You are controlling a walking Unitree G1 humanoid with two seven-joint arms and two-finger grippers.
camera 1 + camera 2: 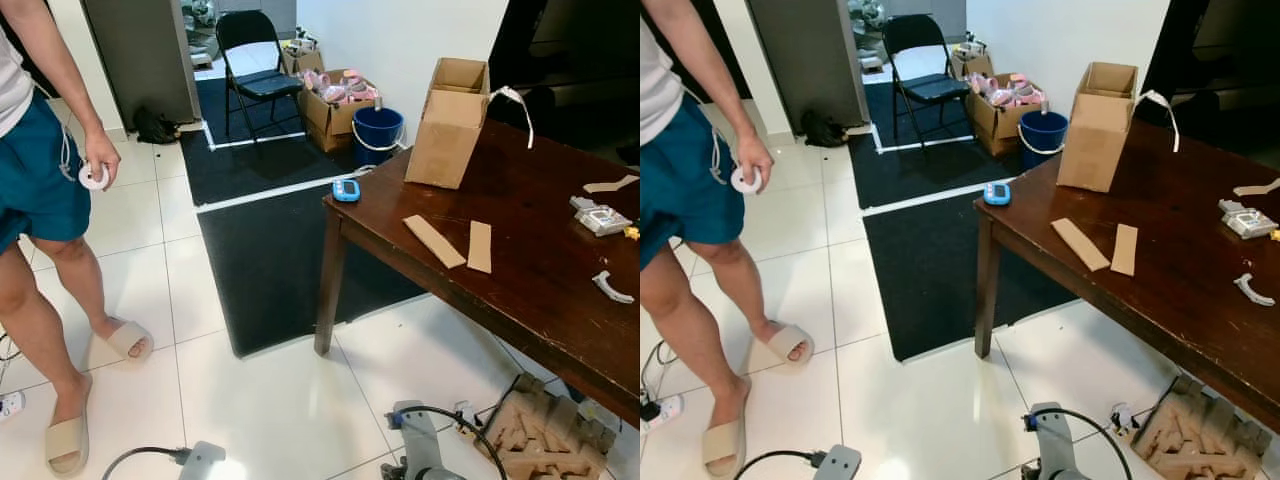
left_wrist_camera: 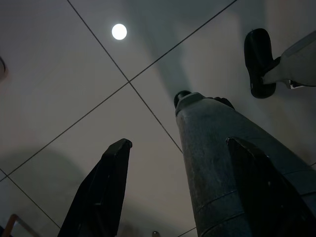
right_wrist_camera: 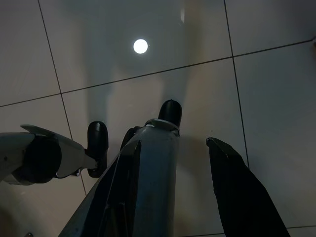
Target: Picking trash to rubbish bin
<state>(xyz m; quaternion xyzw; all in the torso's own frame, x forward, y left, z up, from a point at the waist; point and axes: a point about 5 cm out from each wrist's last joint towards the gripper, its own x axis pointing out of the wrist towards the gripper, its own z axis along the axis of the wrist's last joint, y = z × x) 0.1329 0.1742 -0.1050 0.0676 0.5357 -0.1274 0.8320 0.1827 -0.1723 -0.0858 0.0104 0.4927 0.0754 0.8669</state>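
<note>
Both arms hang idle over the white tiles, the left gripper (image 2: 180, 197) and right gripper (image 3: 182, 187) each with fingers spread wide and holding nothing. On the dark wooden table (image 1: 540, 290), two cardboard strips (image 1: 455, 243) lie near the front edge; a cardboard box (image 1: 448, 125) stands at the far edge. Beyond, a blue bucket (image 1: 378, 130) sits partly hidden. A person (image 1: 40, 190), cut off at the shoulder, stands left.

Bright, sharp head views show even daylight and a dull sheen on the table (image 1: 520, 250), while dim wrist views catch a ceiling lamp's round glare on the floor (image 2: 59, 89).
</note>
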